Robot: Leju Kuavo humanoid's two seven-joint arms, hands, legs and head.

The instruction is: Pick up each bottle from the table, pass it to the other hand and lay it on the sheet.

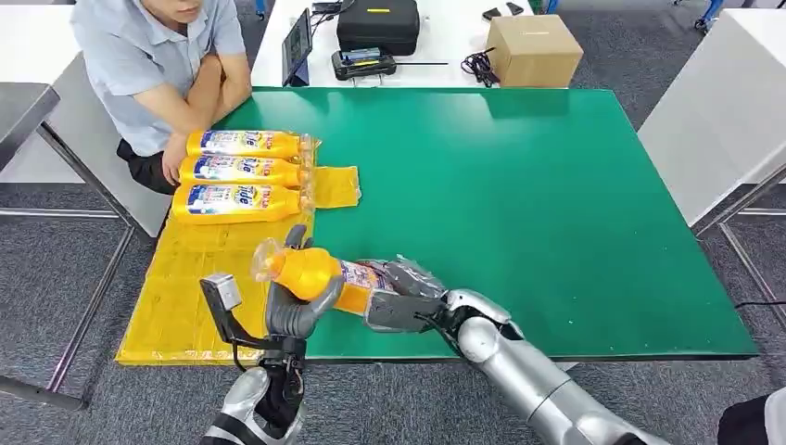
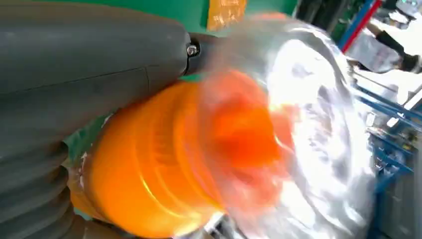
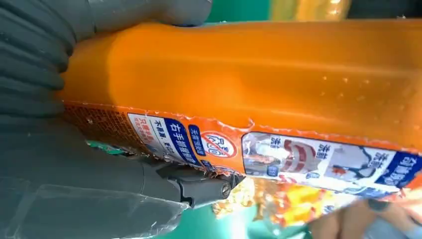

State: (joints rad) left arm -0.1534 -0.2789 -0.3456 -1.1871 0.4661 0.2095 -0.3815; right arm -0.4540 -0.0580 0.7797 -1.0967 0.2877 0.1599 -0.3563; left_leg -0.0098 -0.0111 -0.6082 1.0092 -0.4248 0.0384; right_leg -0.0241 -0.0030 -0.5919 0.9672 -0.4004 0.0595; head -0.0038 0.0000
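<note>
An orange bottle (image 1: 310,270) with a clear cap end hangs above the green table's (image 1: 538,204) front edge, lying sideways. My left hand (image 1: 298,311) is open around its neck end from below, thumb up over it. My right hand (image 1: 404,289) grips its labelled base end. The left wrist view has the bottle (image 2: 164,164) within my left hand (image 2: 74,64). In the right wrist view, the bottle (image 3: 273,74) lies in my right hand (image 3: 59,174). Three more bottles (image 1: 241,171) lie side by side on the yellow sheet (image 1: 185,297) at the table's left.
A person (image 1: 158,65) sits at the far left corner, a forearm resting close to the laid bottles. Behind the green table stand a cardboard box (image 1: 533,51), a black case (image 1: 377,23) and a tablet (image 1: 297,42). A white table (image 1: 714,102) stands to the right.
</note>
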